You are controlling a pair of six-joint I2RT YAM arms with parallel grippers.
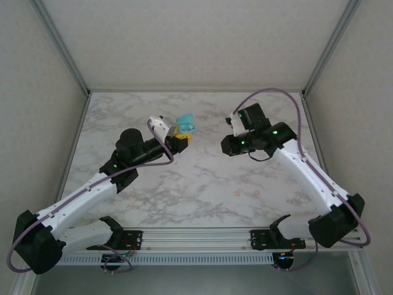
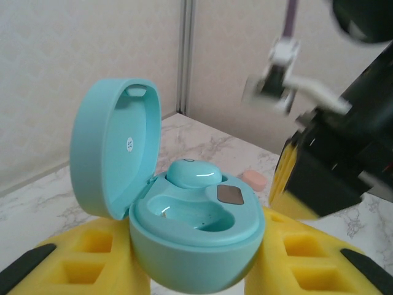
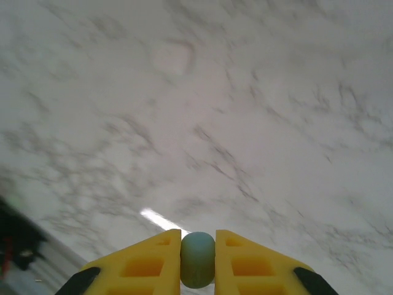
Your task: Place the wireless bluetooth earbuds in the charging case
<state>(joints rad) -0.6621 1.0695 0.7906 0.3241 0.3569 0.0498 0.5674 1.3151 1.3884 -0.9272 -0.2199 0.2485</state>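
Currently right gripper (image 3: 198,271) pinches a teal earbud (image 3: 198,255); left gripper (image 1: 180,138) grips the open teal case (image 2: 196,236), second earbud (image 2: 193,173) seated inside.

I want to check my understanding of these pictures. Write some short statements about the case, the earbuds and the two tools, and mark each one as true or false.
1. The left tool holds the teal case with its lid open. True.
2. Both sockets of the case are filled. False: one teal earbud sits in the case, and the other socket is empty.
3. The right tool is shut on a second teal earbud. True.
4. A pink earbud sits inside the case. False: the pink earbud lies on the table, behind the case.
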